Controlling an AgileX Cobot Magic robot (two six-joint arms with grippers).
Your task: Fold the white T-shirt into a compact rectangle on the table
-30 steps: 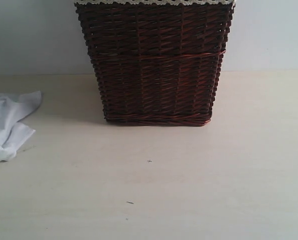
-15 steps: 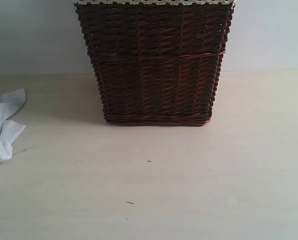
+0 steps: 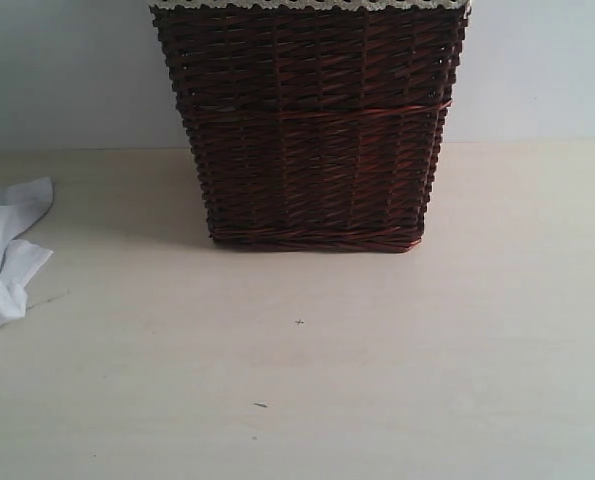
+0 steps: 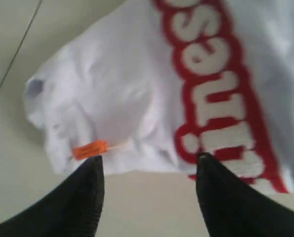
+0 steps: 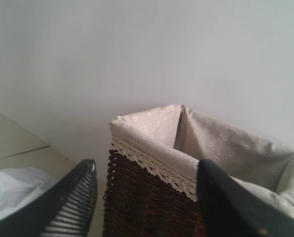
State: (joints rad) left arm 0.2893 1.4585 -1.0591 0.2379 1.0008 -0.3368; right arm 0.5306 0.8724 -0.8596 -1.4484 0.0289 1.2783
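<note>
Your left gripper (image 4: 149, 163) hung over the white T-shirt (image 4: 127, 89), fingers spread wide with nothing between them, tips near its edge and an orange tag (image 4: 90, 149). The shirt lay crumpled on the table (image 3: 377, 350) at the exterior view's far left, well apart from the wicker basket (image 3: 312, 130). Your right gripper (image 5: 146, 170) was equally wide and empty, facing the basket's cloth-lined rim.
</note>
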